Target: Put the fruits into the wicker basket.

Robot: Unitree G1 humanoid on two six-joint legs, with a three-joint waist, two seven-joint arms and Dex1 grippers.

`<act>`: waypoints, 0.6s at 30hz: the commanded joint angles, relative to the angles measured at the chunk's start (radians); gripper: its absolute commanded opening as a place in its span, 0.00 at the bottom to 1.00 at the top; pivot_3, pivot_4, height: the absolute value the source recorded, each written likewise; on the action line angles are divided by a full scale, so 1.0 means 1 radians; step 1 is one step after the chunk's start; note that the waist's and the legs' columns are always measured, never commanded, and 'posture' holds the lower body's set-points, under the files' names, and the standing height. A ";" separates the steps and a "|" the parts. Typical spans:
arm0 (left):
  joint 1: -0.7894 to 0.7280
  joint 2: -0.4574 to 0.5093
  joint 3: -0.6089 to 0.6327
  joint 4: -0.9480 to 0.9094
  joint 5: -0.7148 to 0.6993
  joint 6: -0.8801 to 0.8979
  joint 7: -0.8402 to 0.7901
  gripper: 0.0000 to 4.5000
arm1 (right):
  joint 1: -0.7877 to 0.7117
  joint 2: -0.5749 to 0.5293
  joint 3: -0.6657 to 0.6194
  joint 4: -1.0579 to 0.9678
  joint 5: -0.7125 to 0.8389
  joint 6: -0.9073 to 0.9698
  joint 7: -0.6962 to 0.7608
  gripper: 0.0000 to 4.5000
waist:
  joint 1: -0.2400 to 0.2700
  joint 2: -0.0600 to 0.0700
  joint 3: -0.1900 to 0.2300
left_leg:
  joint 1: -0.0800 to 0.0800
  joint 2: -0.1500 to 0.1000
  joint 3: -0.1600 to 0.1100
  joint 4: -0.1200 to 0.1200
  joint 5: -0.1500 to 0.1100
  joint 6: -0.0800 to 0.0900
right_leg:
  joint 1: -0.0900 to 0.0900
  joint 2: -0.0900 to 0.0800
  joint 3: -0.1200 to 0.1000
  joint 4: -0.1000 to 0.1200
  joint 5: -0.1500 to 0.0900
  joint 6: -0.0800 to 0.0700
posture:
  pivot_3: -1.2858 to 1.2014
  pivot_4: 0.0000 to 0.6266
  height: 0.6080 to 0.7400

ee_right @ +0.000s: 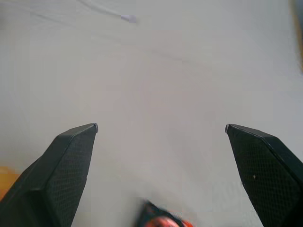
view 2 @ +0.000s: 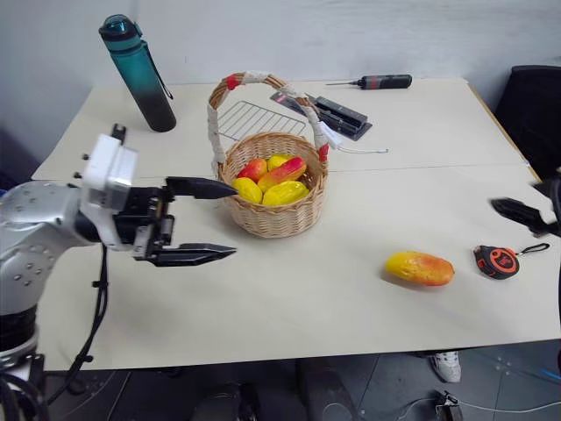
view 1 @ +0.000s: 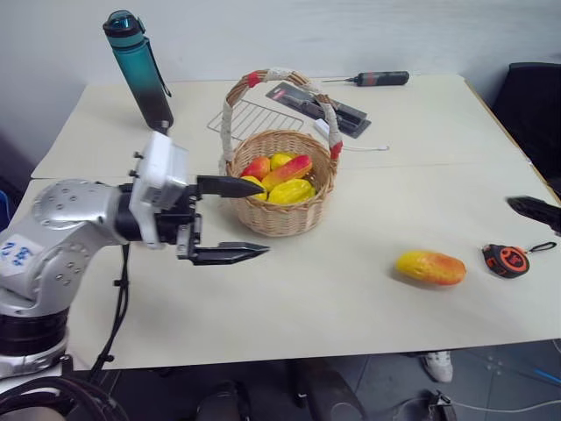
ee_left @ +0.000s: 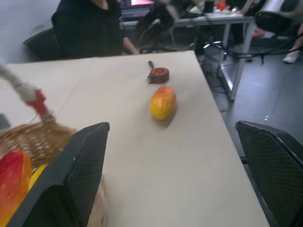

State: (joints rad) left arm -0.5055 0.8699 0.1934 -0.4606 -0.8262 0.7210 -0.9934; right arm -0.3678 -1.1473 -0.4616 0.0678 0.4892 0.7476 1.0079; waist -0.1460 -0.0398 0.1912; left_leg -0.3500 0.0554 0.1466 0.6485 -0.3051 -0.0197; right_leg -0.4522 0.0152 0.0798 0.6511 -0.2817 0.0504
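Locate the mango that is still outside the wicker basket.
In the left eye view the mango lies on the table to the robot's right, just left of the tape measure and well apart from the wicker basket.

Mango [view 1: 430, 267] lies beside tape measure [view 1: 507, 260] (basket [view 1: 280, 210] holds fruit).

Head stereo pair looks down over the desk [view 1: 351, 307]; left wrist view faces across it, sharing the mango [ee_left: 163, 102]; right wrist view is close above the desk.
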 commanded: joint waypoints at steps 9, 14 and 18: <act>0.555 0.095 0.522 0.012 0.252 0.067 0.206 1.00 | -0.227 0.118 0.228 -0.495 0.438 0.135 0.159 0.99 | 0.011 -0.005 0.003 | 0.003 0.000 -0.001 0.000 -0.005 0.004 | 0.000 -0.003 -0.002 -0.004 -0.001 -0.006 | 0.52 0.24 1.00; 0.575 0.047 0.557 0.114 0.262 0.067 0.282 1.00 | -0.241 0.182 0.305 -0.561 0.389 0.064 0.127 0.99 | 0.035 -0.007 0.003 | -0.006 -0.001 -0.001 0.002 -0.009 0.007 | -0.008 -0.008 -0.008 -0.006 -0.001 -0.005 | 0.52 0.24 1.00; 0.514 0.032 0.449 0.159 0.288 0.029 0.304 1.00 | -0.258 0.242 0.361 -0.552 0.341 0.024 0.075 0.99 | 0.063 -0.008 0.002 | -0.008 -0.004 -0.002 0.002 -0.010 0.009 | -0.010 -0.011 -0.009 -0.007 0.000 -0.005 | 0.52 0.24 1.00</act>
State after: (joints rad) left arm 0.0299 0.9042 0.6581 -0.3036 -0.5499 0.7778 -0.7032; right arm -0.6143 -0.9102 -0.0959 -0.4681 0.8399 0.7957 1.0992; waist -0.0833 -0.0475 0.1936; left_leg -0.3584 0.0515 0.1450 0.6504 -0.3152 -0.0104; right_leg -0.4622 0.0038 0.0709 0.6437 -0.2821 0.0458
